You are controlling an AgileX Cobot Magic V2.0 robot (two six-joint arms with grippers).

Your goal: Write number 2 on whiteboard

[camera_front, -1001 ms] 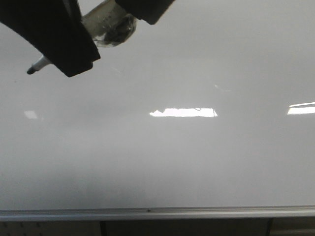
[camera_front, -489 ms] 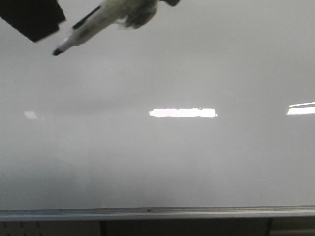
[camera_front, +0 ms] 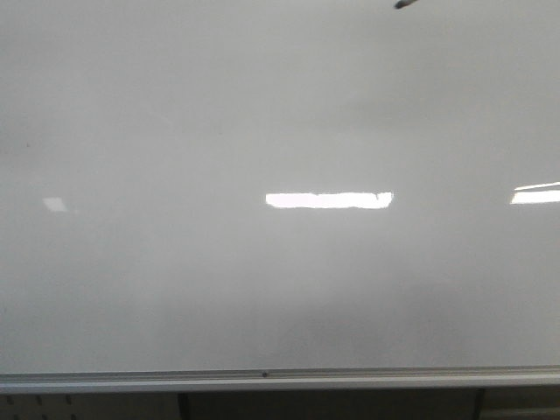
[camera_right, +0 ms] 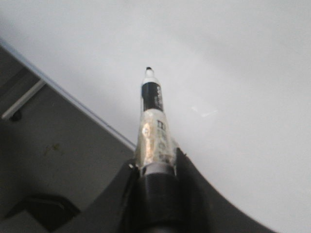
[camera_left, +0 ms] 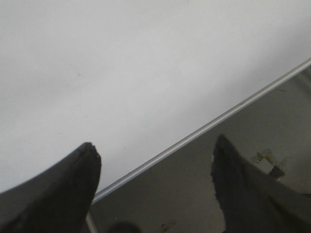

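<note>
The whiteboard is a large glossy pale grey board with a silver frame edge along its near side. No number 2 shows on it. In the front view only the dark tip of the marker shows at the top edge. In the right wrist view my right gripper is shut on the marker, a white and black pen wrapped in clear tape, its tip pointing over the board. My left gripper is open and empty above the board's frame edge.
Bright rectangular light reflections lie on the board. Beyond the frame in the left wrist view is a dark grey table surface with small debris. The right wrist view shows dark surface beside the board's edge.
The right gripper with the marker has moved up and to the right, almost out of the front view; only the marker tip shows now. The board stays blank.
</note>
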